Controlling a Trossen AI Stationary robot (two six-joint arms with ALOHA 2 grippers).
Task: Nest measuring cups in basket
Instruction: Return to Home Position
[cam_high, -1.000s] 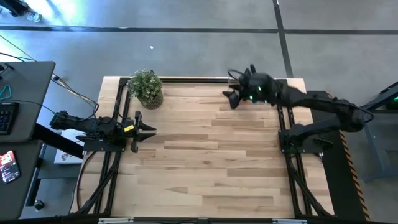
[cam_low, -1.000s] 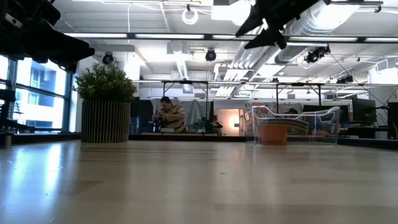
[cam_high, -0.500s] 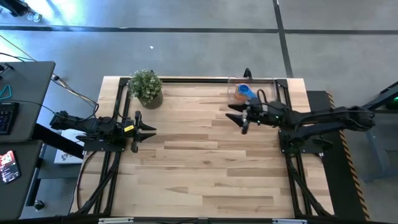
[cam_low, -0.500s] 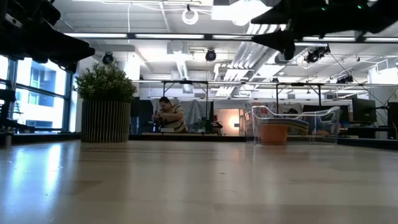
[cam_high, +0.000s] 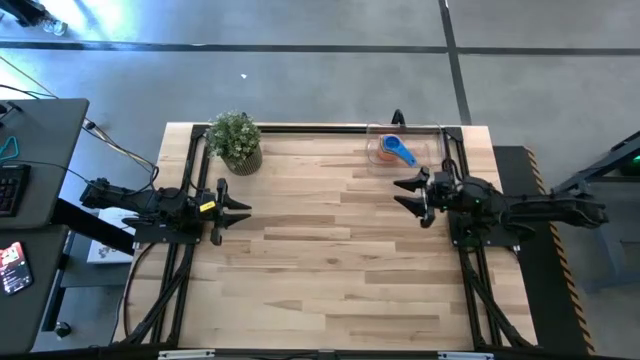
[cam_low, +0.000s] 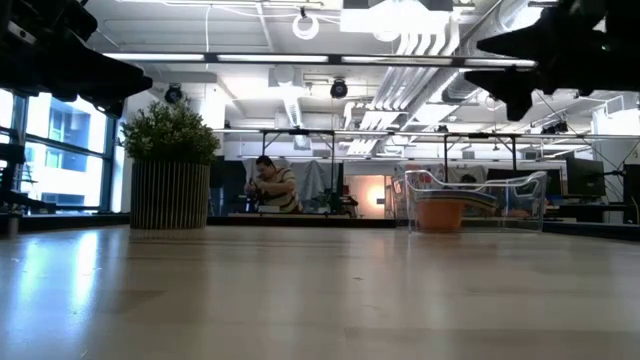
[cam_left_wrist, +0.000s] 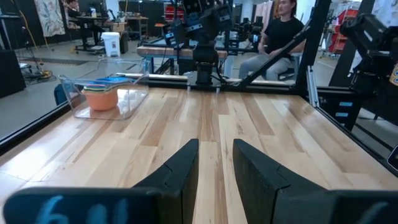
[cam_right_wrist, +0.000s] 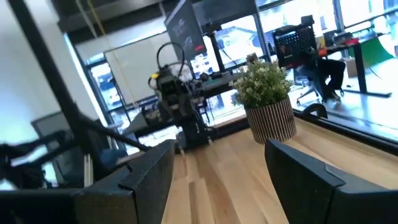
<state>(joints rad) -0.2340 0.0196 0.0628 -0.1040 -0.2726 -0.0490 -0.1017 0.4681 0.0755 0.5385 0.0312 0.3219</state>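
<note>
The clear basket stands at the table's far right; it also shows in the low view and the left wrist view. Measuring cups sit nested inside it: an orange cup lowest, and a blue one on top with its handle slanting across. My right gripper hovers open just near of the basket, pointing level toward the table's left, with nothing between its fingers. My left gripper waits at the left edge, its fingers a little apart and holding nothing.
A potted green plant stands at the far left corner. Bare wooden tabletop lies between the two arms. People sit in the room beyond the table.
My right gripper has drawn back from above the basket toward the near edge, then toward the table's right edge, sinking and tipping up from a downward slant to level. It has stayed open. The basket and its cups, hidden under it before, now show.
</note>
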